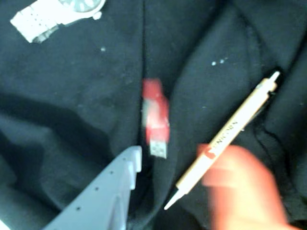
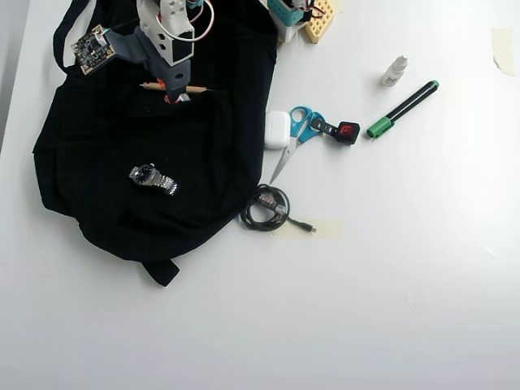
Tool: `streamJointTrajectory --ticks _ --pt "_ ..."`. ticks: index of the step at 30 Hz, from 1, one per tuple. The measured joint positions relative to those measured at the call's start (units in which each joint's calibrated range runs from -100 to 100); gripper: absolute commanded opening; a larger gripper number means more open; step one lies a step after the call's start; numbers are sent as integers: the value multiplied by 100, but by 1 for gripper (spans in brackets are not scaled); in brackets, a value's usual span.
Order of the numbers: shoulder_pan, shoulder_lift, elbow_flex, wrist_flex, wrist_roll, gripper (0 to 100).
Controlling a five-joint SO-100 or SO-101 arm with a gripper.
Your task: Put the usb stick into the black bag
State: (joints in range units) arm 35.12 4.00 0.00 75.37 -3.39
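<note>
Now usb stick (image 1: 156,119) lies loose on black bag (image 1: 72,96) fold, just past spread gripper (image 1: 175,165), pen (image 1: 225,136) beside it, watch (image 1: 53,17) well apart.

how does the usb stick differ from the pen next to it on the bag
In the wrist view, the usb stick is short, red with a silver plug end, and lies nearly straight up and down. The pen is much longer and thinner, tan with printed lettering, and lies diagonally. The gripper stands at the stick's plug end, one finger blurring over the pen's lower part. Both rest on the black bag.
</note>
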Motion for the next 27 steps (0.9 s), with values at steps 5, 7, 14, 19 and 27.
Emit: streamJointTrajectory --ticks 5,7,14,19,27 --pt "-565 -409 9 -17 0 2" --pt "-1079 -1209 85 -26 0 2" --pt "-3560 -4979 3183 -835 -391 2" --pt "-3875 -6931 5819 -2216 -391 2" --pt "-3853 -9216 8276 -2727 -381 2"
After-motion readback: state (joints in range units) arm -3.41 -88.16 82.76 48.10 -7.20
